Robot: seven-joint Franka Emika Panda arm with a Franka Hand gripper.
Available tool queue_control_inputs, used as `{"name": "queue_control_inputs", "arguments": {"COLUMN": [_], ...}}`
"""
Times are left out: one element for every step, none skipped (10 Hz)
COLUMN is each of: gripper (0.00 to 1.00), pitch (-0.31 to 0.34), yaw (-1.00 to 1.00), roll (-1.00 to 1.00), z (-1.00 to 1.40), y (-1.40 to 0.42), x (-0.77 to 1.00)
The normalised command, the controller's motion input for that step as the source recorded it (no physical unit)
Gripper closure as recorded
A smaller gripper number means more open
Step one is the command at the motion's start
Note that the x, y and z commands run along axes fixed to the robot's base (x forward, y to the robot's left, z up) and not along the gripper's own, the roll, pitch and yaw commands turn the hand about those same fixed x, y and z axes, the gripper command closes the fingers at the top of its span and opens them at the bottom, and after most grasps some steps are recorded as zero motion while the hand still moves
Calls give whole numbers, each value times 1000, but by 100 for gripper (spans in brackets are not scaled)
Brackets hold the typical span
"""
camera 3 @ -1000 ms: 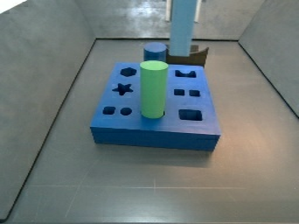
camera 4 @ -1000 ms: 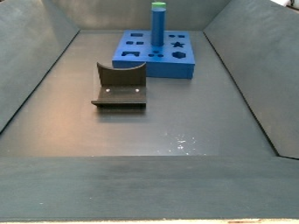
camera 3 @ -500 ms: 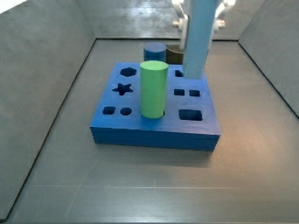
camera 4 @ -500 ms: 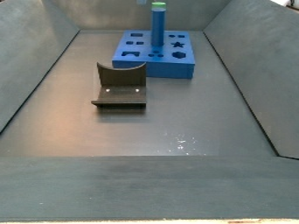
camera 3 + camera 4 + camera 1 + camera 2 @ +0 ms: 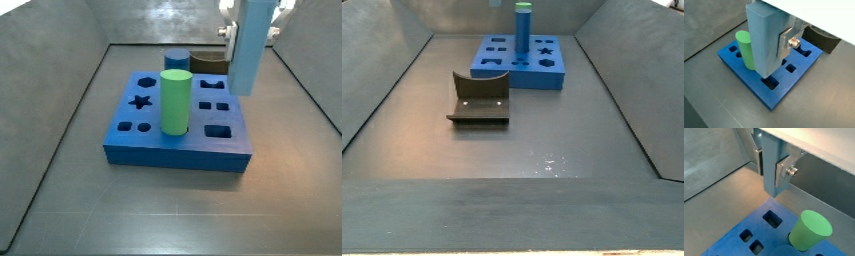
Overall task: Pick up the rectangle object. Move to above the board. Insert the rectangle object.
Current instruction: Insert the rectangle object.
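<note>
My gripper [image 5: 251,14] is shut on the rectangle object [image 5: 251,50], a tall light-blue bar that hangs upright. It is near the right side of the board [image 5: 181,128], with its lower end above the board's top. In both wrist views the silver fingers [image 5: 785,43] [image 5: 784,171] clamp the bar [image 5: 764,40] [image 5: 773,158] on two sides. In a wrist view the bar's lower end hovers near a rectangular hole [image 5: 770,83] of the board [image 5: 747,85]. In a wrist view it hangs just past the board's edge [image 5: 747,235]. Only the bar's lower end shows at the top edge of the side view that shows the board [image 5: 520,64] far off.
A green cylinder [image 5: 175,100] stands upright in the board and shows in both wrist views [image 5: 746,50] [image 5: 811,230]. A darker blue cylinder [image 5: 177,60] stands in the board's middle. The fixture [image 5: 211,63] [image 5: 478,98] stands beyond it. Grey walls enclose the floor.
The gripper has carried the light-blue bar to the right in the side view, from behind the board's middle to its right side. Nothing else has moved.
</note>
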Motion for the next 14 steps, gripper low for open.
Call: {"name": "queue_control_inputs", "arguments": {"gripper": [100,100,100,100,100,100,100,100,100,100,100,100,100,100], "pitch": [209,160,0,-40,-126,-131,-134,-146,-149,-140,-134,-137,-131,-131], "yaw": [-271,-360,46,746,1000,1000,1000,1000,1000,1000,1000,1000,1000,1000], "roll": [80,194,0,-31,0,0,0,0,0,0,0,0,0,0], "z": [0,0,0,0,0,0,0,0,0,-23,-86,-117,-160,-180], "y": [0,-66,0,26,0,0,0,0,0,0,0,0,0,0], "x": [117,43,0,40,-9,-14,-14,-17,-14,-11,-11,-11,-11,-11]}}
